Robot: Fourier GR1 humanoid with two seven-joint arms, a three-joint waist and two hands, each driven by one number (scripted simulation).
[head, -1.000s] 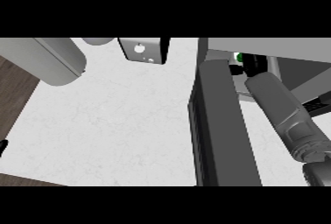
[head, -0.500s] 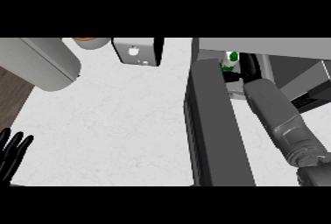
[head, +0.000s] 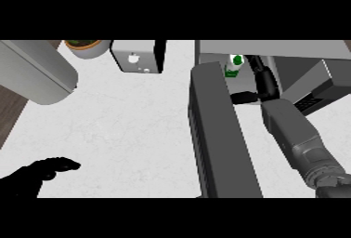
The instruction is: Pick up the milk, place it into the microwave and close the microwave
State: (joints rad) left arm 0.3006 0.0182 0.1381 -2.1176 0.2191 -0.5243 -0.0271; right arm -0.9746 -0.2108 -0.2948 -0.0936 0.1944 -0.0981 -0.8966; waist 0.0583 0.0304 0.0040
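Head view | milk [head: 234,66] inside microwave [head: 274,47], just left of right hand [head: 264,82] | hand looks relaxed, holding nothing

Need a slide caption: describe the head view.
Right hand beside the milk inside the open microwave; left hand at the counter's lower left.

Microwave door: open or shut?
Open. The door stands swung out over the counter, and the milk and the right hand show inside the microwave.
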